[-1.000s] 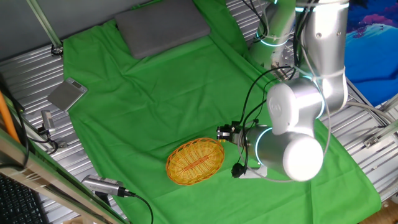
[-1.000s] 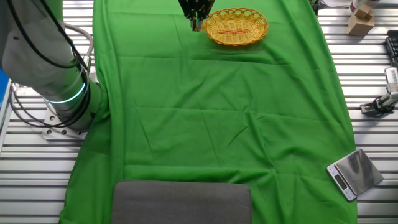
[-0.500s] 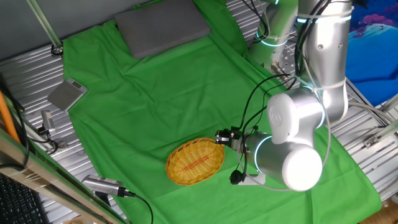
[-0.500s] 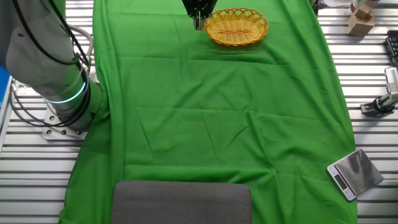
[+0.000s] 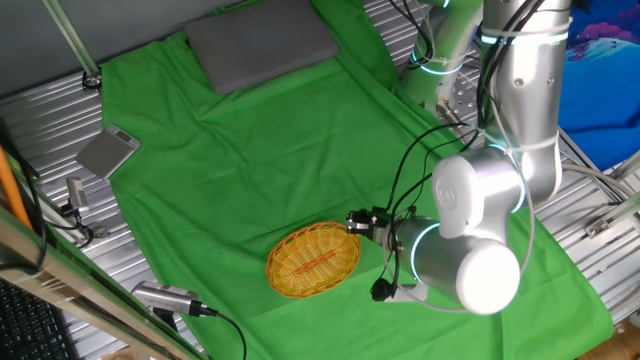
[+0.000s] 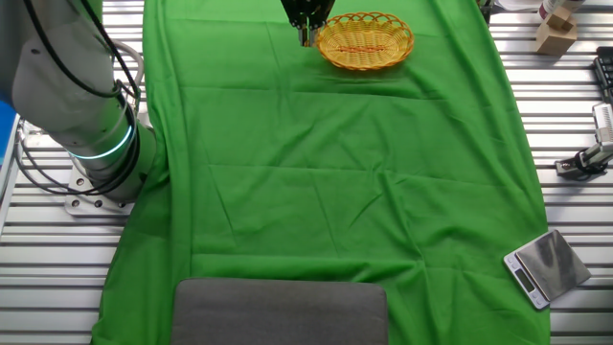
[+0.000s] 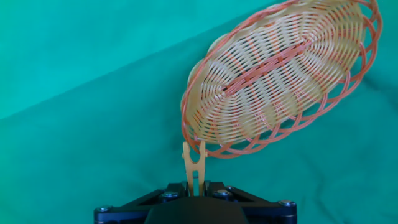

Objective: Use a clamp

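Note:
In the hand view my gripper (image 7: 194, 185) is shut on the clamp (image 7: 194, 162), a small yellow-orange clip held upright between the fingers. Its two prongs point at the near rim of the oval wicker basket (image 7: 186, 115). The prong tips reach that rim; whether they touch it I cannot tell. One fixed view has the gripper (image 5: 358, 218) low over the green cloth at the basket's (image 5: 272, 265) right end. The other fixed view shows the gripper (image 6: 306, 34) just left of the basket (image 6: 407, 43). The clamp is too small to make out in either fixed view.
A green cloth (image 6: 326, 172) covers the table. A grey pad (image 5: 262, 42) lies at its far end and a small silver scale (image 5: 108, 152) sits beside it on the metal slats. The robot's base (image 6: 96, 144) stands off the cloth's edge. A cabled camera (image 5: 165, 298) lies near the basket.
The arm has shifted slightly, bringing the gripper and the clamp a little closer to the basket's rim. The basket has not moved.

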Available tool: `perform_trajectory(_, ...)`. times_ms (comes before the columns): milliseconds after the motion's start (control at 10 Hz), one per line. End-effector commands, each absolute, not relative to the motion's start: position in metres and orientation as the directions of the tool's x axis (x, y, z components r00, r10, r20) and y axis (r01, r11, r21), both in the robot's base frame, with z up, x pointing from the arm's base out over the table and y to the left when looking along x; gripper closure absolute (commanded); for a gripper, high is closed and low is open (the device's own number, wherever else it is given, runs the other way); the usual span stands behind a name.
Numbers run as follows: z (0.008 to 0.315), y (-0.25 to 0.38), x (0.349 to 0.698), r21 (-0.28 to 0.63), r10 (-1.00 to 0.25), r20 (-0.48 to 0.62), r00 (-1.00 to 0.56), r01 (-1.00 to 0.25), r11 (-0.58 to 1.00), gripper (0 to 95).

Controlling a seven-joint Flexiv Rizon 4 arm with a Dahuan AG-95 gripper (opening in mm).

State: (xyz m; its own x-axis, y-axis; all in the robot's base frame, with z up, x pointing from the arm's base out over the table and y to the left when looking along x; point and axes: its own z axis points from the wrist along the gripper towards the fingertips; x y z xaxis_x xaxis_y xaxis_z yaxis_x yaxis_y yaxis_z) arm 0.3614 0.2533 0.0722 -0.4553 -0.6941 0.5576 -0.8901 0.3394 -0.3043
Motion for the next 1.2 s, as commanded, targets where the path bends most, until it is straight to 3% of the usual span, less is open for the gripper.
perform_trajectory(100, 0.0737, 0.2524, 0.3603, -0.301, -0.698, 0.557, -0.45, -0.893, 0.335, 95.0)
perform_trajectory(1200, 0.0833, 0.2519, 0.3544, -0.329, -0.664, 0.618, -0.421, -0.906, 0.267, 95.0)
